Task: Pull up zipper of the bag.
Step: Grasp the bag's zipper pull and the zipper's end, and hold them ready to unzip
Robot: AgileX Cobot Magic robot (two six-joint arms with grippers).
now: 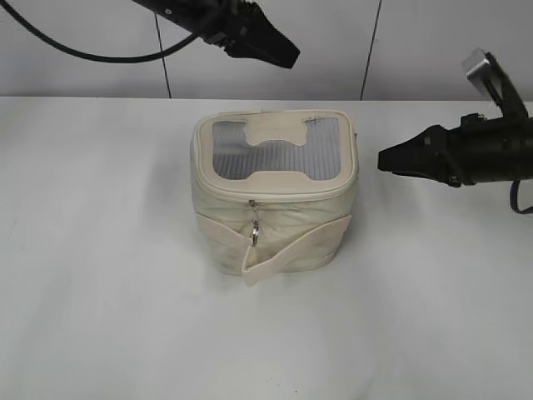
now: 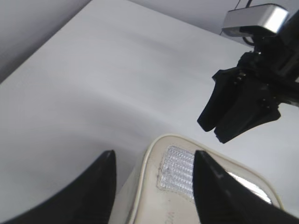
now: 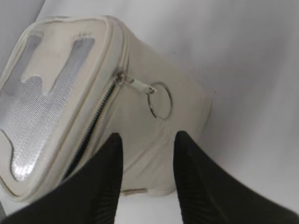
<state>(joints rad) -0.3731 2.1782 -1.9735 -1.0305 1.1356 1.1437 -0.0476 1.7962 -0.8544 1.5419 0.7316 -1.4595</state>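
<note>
The cream bag (image 1: 287, 229) stands mid-table, grey window panels on top, a strap across its front. The zipper (image 1: 291, 197) runs round the top rim; a silver ring pull (image 1: 255, 235) hangs at the front. My left gripper (image 1: 281, 52) is open, above and behind the bag; in the left wrist view its jaws (image 2: 154, 161) hang over a top corner of the bag (image 2: 175, 196). My right gripper (image 1: 390, 158) is open, to the right of the bag, not touching it. The right wrist view shows its jaws (image 3: 148, 137) facing the bag's side (image 3: 140, 116), a ring pull (image 3: 160, 100), and dark zipper teeth (image 3: 99, 115).
The white table (image 1: 100, 275) spreads round the bag. A grey wall (image 1: 83, 75) stands behind. The right arm (image 2: 243, 107) shows in the left wrist view, beyond the bag.
</note>
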